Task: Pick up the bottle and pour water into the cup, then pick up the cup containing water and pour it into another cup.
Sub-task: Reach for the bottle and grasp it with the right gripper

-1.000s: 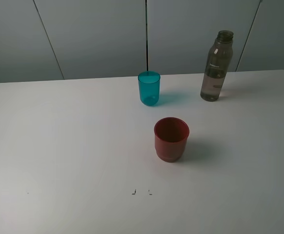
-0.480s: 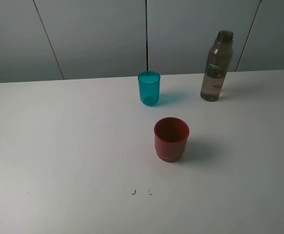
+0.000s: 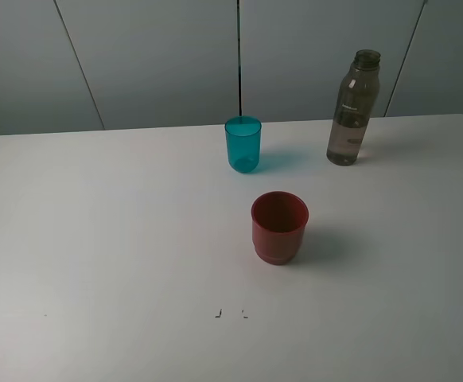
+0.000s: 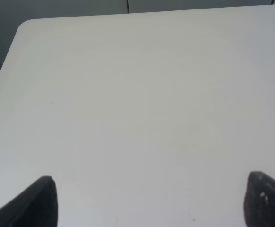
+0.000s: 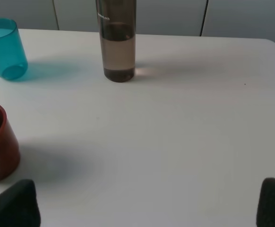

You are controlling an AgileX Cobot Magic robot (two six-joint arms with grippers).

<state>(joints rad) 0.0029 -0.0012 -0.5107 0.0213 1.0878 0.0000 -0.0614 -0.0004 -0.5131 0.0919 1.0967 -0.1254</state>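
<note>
One bottle [image 3: 352,107], two cups [image 3: 243,143] [image 3: 279,227].

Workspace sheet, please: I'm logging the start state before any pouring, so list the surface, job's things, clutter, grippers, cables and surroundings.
Surface: white table, dry as far as shown, no spills.
Job's things: bottle upright at the far right, uncapped, part full of clear liquid; teal cup upright to its left, contents not clear; red cup upright nearer the front, looks empty. All three stand apart.
Clutter: nothing seen beyond two small dark marks near the front edge.
Grippers: left gripper open over bare table; right gripper open, facing the bottle, holding nothing.
Cables: nothing seen.
Surroundings: grey panelled wall behind the table.
</note>
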